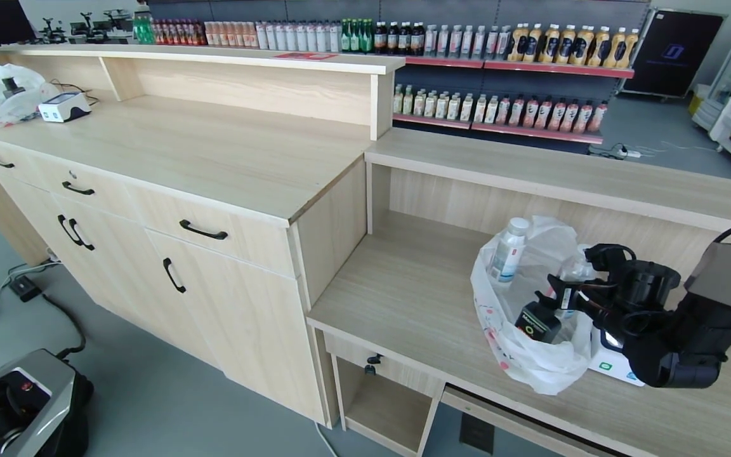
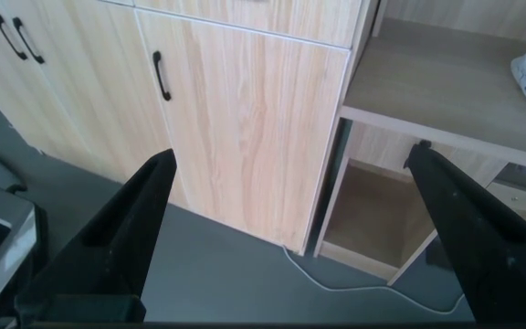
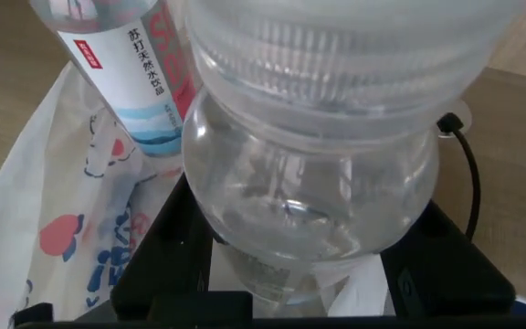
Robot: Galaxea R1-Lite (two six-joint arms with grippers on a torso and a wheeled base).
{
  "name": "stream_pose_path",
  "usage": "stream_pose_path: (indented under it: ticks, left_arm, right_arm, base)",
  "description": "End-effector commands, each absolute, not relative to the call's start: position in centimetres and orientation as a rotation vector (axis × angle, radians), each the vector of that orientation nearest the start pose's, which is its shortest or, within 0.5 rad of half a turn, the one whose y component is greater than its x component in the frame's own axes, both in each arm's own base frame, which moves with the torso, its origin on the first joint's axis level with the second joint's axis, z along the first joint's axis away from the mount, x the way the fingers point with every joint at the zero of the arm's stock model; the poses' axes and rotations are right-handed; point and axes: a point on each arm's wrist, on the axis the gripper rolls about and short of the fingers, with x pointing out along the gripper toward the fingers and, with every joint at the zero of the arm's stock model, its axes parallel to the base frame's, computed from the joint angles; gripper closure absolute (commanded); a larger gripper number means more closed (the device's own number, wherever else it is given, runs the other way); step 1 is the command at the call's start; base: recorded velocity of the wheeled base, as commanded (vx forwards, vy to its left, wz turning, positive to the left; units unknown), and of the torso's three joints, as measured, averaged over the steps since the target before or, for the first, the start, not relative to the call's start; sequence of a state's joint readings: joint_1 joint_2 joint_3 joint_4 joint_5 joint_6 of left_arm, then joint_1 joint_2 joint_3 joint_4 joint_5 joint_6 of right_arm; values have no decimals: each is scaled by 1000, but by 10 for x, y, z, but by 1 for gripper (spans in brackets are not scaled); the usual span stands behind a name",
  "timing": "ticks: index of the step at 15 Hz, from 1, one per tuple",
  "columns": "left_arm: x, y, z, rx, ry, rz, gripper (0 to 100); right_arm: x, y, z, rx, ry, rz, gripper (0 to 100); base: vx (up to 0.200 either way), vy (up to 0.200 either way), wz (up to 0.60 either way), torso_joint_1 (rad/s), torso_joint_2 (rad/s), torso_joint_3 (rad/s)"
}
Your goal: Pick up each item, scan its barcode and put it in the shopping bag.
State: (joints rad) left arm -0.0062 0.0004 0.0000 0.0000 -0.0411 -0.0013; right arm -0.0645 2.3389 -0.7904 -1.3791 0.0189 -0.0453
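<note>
Right gripper: clenched on a clear bottle, 1 dark finger seen on each side of the body. The grip is taken low on the rounded part, judged so that the bottle hangs free of the jaws and can be let go cleanly.

The clear bottle is held down inside the shopping bag, not over the scanner, which sits on the lower counter beside the bag and under the arm. From this the bagging step is judged to be in hand.

2 items are already noted inside the bag: a labelled bottle leaning against the far wall, and a dark container near the front. The limp bag wall is propped open by them. A gap between the 2 is judged the likeliest landing place; a knock against the labelled bottle is the risk.

Left gripper: released, fingers spread wide, nothing between them. It hangs high over the floor in front of a cabinet door, well apart from the bag, judged parked out of the way.
</note>
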Motion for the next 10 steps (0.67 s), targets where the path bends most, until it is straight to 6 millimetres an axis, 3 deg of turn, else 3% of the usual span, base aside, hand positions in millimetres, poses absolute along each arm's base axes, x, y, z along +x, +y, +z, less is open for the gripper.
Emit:
stream_pose_path:
  ticks: [1, 5, 6, 10]
  left_arm:
    - [-23, -1, 76, -2, 2, -48, 0]
    - [-23, -1, 76, -2, 2, -48, 0]
    - [-23, -1, 76, -2, 2, -48, 0]
    - [-23, -1, 76, -2, 2, -48, 0]
  right_arm:
    - [390, -27, 19, -45, 179, -44, 100]
    - [389, -32, 20, -64, 177, -21, 100]
    - [390, -33, 21, -64, 171, -24, 0]
    - [390, -36, 32, -64, 147, 3, 0]
  base:
    - [0, 0, 0, 0, 0, 0]
    - [0, 0, 0, 0, 0, 0]
    - [0, 0, 0, 0, 0, 0]
    - [0, 0, 0, 0, 0, 0]
